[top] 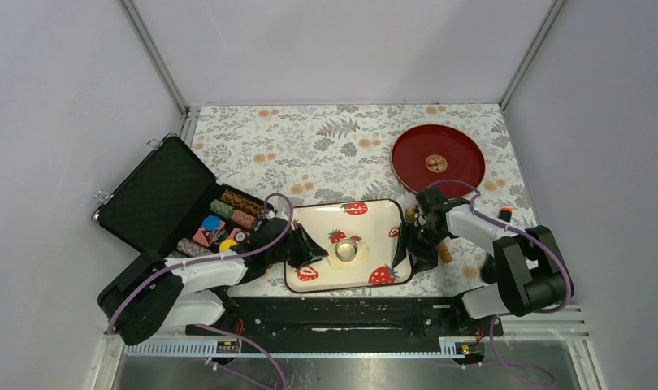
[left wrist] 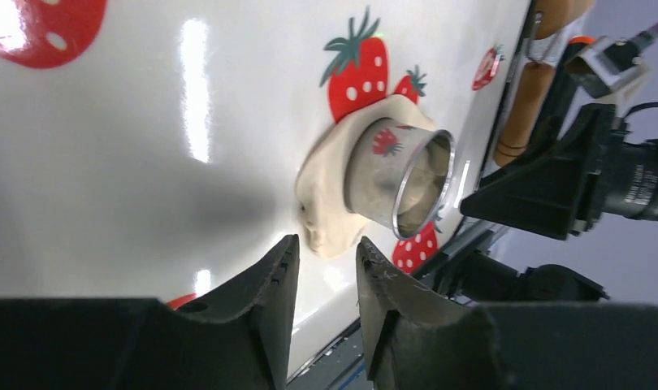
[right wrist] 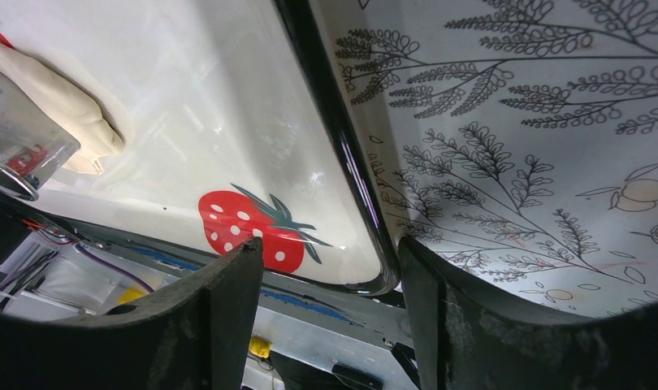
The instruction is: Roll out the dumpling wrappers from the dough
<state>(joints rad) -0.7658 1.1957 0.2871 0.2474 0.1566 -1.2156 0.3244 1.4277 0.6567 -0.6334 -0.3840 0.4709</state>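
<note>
The dough (top: 339, 262) (left wrist: 324, 213) is a flattened pale sheet on the strawberry tray (top: 366, 221). A small metal ring cutter (top: 348, 249) (left wrist: 397, 180) stands pressed into it, and dough shows inside the ring. The dumpling wrappers are hidden; no separate disc shows. My left gripper (top: 311, 252) (left wrist: 326, 258) sits just left of the dough, its jaws a little apart and empty. At the tray's near right corner, my right gripper (top: 413, 246) (right wrist: 330, 262) stands open. The tray's black rim (right wrist: 360, 213) runs between its fingers, which do not close on it.
A tan wooden roller (top: 444, 251) (left wrist: 523, 97) lies beside the tray's right edge, under the right arm. A red plate (top: 452, 154) with a gold emblem sits at the back right. An open black case (top: 159, 195) with poker chips (top: 228, 218) stands at the left.
</note>
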